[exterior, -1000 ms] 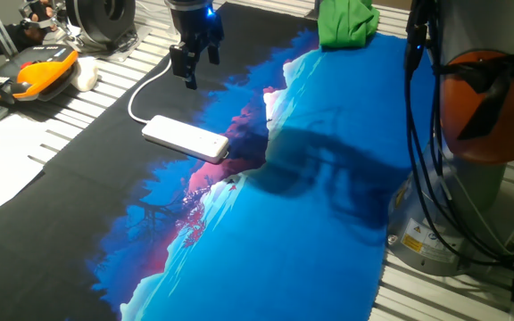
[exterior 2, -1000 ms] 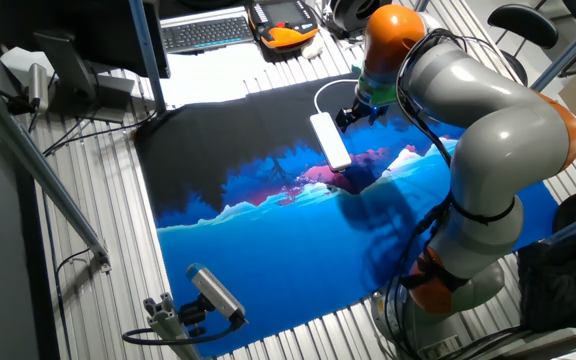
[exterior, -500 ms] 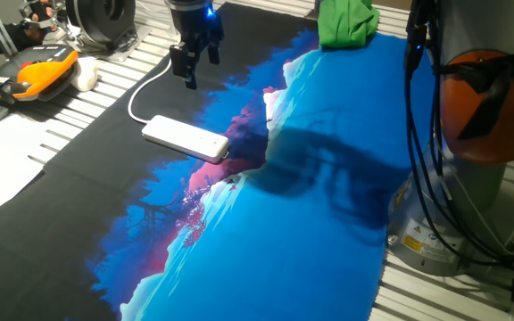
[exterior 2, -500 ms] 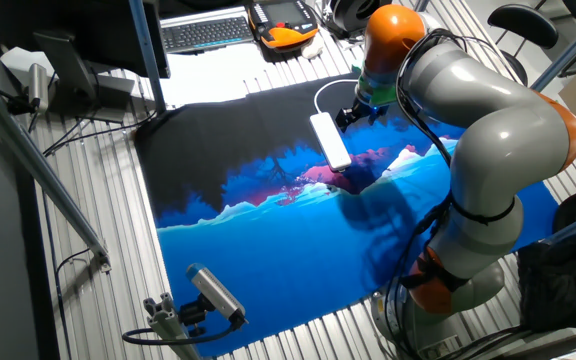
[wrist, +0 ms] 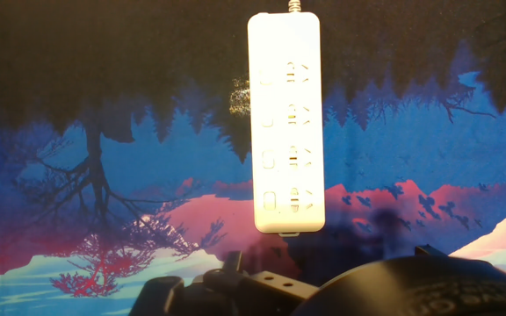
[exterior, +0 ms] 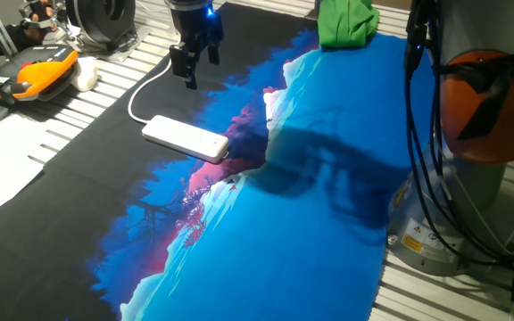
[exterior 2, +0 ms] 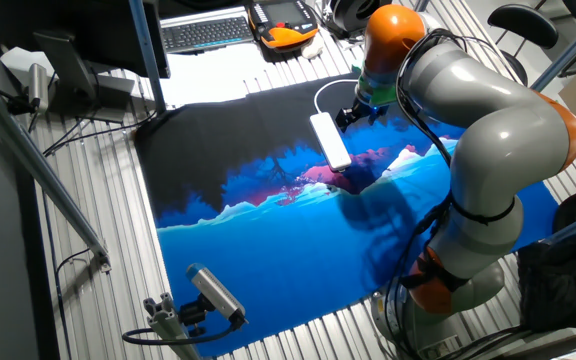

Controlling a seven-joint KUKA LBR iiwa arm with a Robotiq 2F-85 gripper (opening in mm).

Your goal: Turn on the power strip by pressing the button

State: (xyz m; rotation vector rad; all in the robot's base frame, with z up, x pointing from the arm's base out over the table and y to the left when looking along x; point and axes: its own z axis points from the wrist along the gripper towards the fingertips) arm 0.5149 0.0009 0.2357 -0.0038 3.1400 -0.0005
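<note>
Gripper (exterior: 192,64) hovers beyond power strip (exterior: 186,137); button indiscernible.

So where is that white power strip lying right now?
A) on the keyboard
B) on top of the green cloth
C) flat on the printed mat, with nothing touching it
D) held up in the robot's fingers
C: the power strip lies flat on the printed mat, and the gripper hangs in the air apart from it, toward the cord end.
</note>
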